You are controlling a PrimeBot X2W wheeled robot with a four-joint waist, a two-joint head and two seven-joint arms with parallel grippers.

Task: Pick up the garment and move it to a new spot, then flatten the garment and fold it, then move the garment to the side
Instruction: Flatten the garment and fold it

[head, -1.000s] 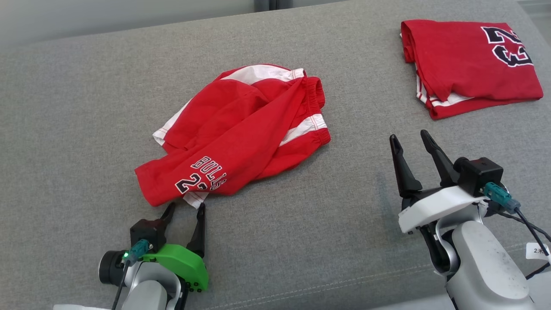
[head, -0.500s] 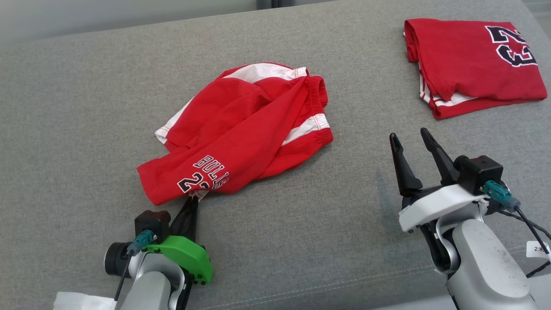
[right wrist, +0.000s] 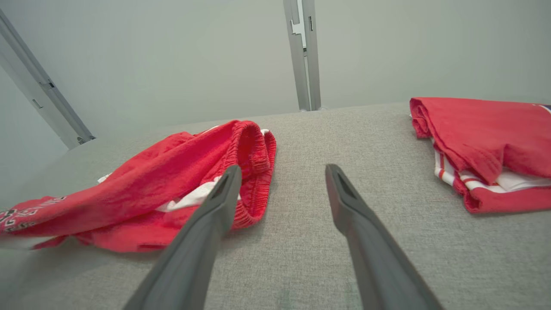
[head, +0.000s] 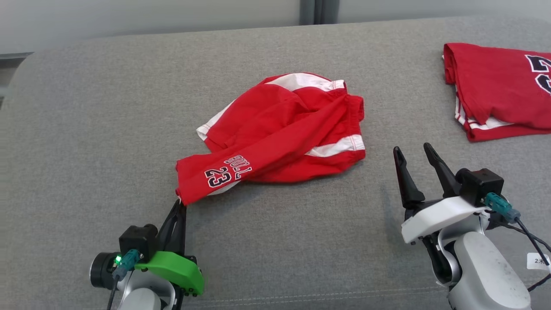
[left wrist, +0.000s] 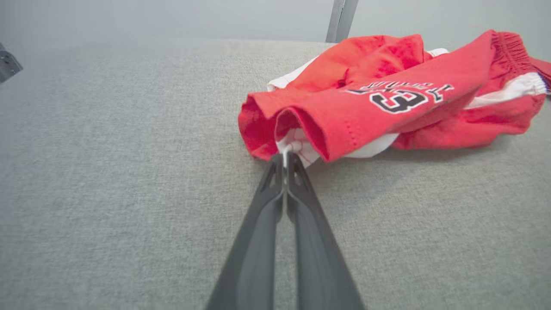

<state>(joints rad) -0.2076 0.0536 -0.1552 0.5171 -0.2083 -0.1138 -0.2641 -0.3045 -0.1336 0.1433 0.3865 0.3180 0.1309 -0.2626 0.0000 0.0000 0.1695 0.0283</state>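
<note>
1. Pinching the white hem at the nearest tip of the garment (head: pixel 284 133), the left hand (head: pixel 180 206) has its two dark fingers pressed together on the cloth. The left wrist view shows a sliver of white fabric caught between the tips.
2. Garment: red shorts with white side stripes and the number 23, lying crumpled near the middle of the grey fabric surface (head: pixel 86 129). One leg stretches toward the near-left corner, where it meets the left hand.
3. Right hand (head: pixel 411 148): fingers spread and holding nothing, it sits by the near edge to the right of the garment and does not touch it.
4. Right wrist view: the spread fingers frame bare grey fabric, and the garment's elastic waistband lies just beside one of them.
5. Folded red jersey (head: pixel 495 86): it lies toward the far-right corner of the surface, well apart from the shorts.
</note>
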